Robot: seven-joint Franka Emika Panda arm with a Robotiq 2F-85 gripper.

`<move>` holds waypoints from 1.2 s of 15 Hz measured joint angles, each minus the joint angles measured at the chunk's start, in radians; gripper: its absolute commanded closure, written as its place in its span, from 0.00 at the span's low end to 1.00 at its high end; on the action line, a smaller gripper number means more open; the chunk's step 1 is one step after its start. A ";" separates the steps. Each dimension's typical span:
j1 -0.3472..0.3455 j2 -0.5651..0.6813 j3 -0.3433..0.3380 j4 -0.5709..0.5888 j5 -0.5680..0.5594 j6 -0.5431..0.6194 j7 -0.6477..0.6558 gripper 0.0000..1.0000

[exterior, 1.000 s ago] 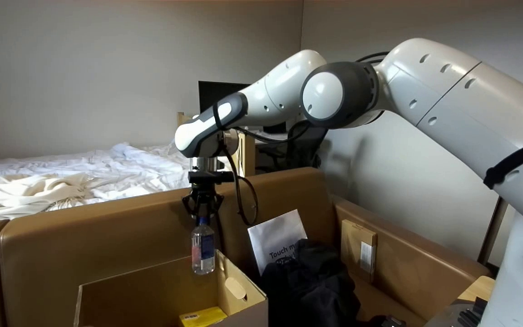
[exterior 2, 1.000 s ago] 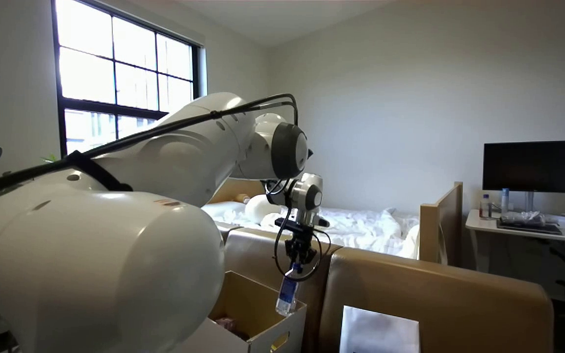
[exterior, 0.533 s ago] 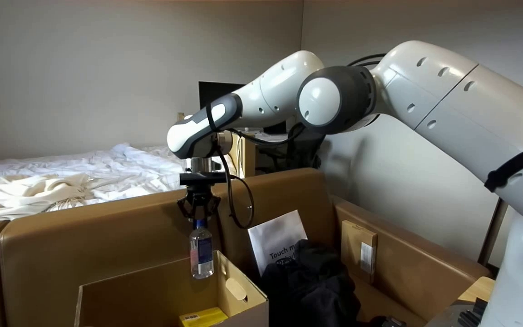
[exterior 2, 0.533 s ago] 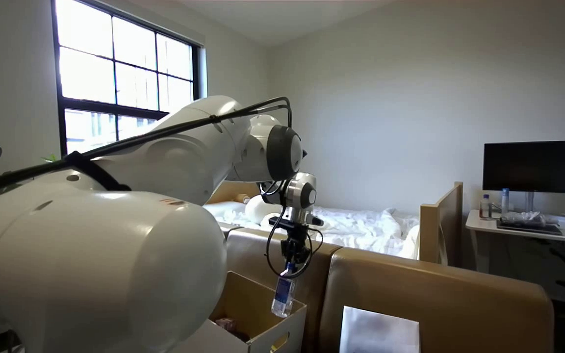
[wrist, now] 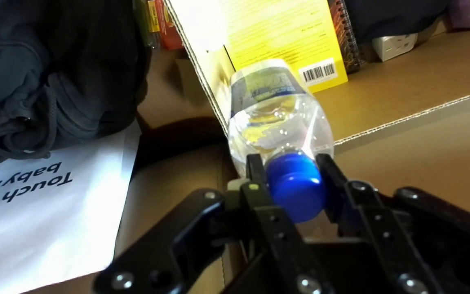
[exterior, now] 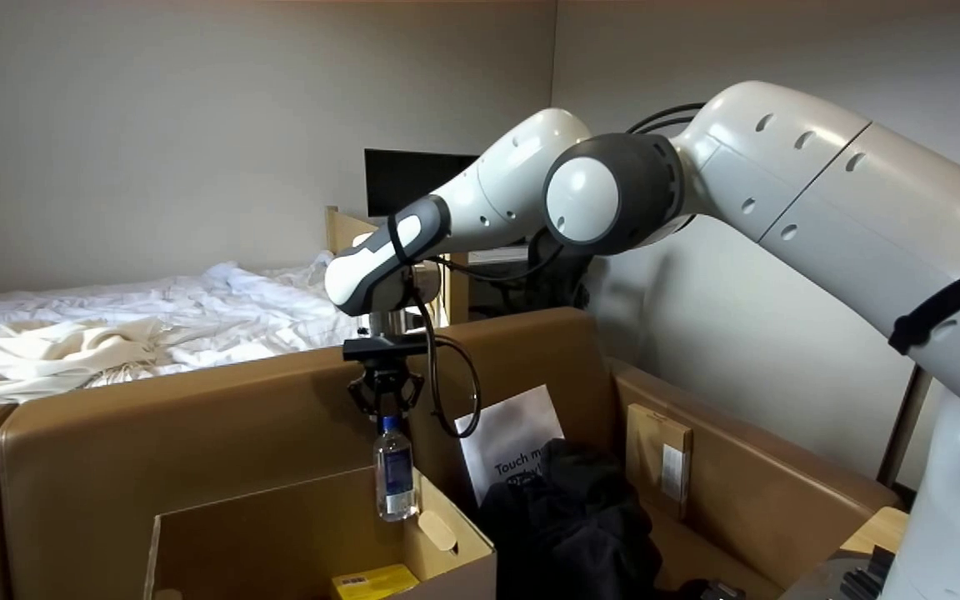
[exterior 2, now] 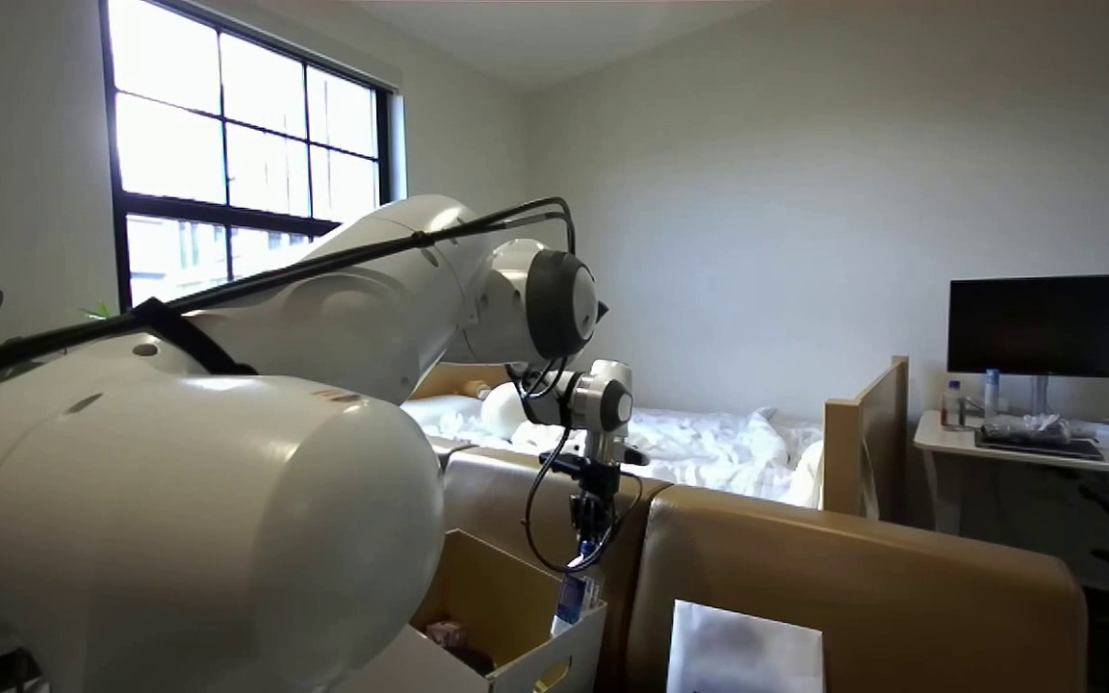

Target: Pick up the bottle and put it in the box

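Note:
My gripper (exterior: 388,410) is shut on the blue cap of the clear bottle (exterior: 395,479), which hangs roughly upright below it. The bottle also shows in the other views (exterior 2: 572,599) (wrist: 284,122). The brown cardboard box (exterior: 263,533) stands under it, with a yellow item (exterior: 374,582) inside. The bottle is at the box's back corner by the end wall with the handle hole. In an exterior view that wall (exterior 2: 554,659) hides the bottle's base, so the base is below the rim there. I cannot tell whether the bottle touches the wall.
A brown sofa backrest (exterior: 180,442) stands right behind the box. A white paper sheet (exterior: 507,437) and black cloth (exterior: 572,517) lie beside its end wall. In the wrist view a white socket block (wrist: 394,45) and a spiral notebook (wrist: 344,36) are in the box.
The gripper and bottle moved slightly left, then right and down, in both exterior views. The bottle's base went behind the end wall. The box shifted slightly right.

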 measured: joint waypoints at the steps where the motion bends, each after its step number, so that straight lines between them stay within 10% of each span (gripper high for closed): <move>1: 0.001 0.000 -0.002 -0.011 0.000 0.019 0.017 0.40; 8: 0.012 -0.036 -0.032 -0.072 -0.045 0.109 0.122 0.02; 18: -0.061 -0.313 -0.005 -0.298 -0.051 0.069 0.126 0.00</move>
